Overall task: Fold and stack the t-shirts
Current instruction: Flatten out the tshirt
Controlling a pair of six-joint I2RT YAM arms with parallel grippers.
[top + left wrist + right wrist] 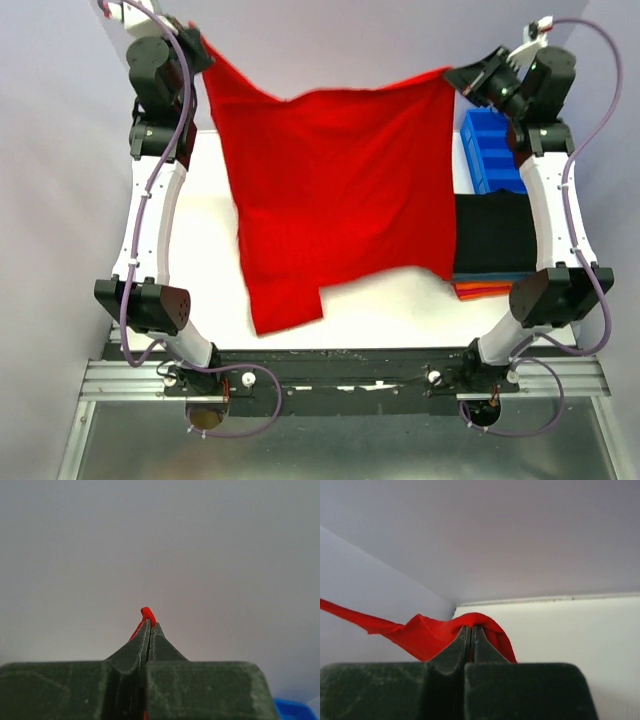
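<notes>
Table (pixel 400 310) white, walls (pixel 330 40) pale grey. Blue bin (pixel 492 150) at 2 o'clock, folded stack (pixel 490 240), black on top, at 3. The red t-shirt (pixel 340 190) hangs spread in the air over mid-table, wrinkled, its lower hem uneven. The left gripper (pixel 200 45) is clamped on the shirt's 11 o'clock corner, the right gripper (pixel 458 78) on its 1 o'clock corner.

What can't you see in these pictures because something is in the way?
Top view: the table under the red shirt, covered by it.
Top view: how many shirts are in the folded stack; the red shirt and right arm overlap it.
Left wrist view: most of the red shirt; only a tip shows past the shut left pincer.
Right wrist view: the rest of the red shirt, beyond the folds that show, behind the right pincer.
</notes>
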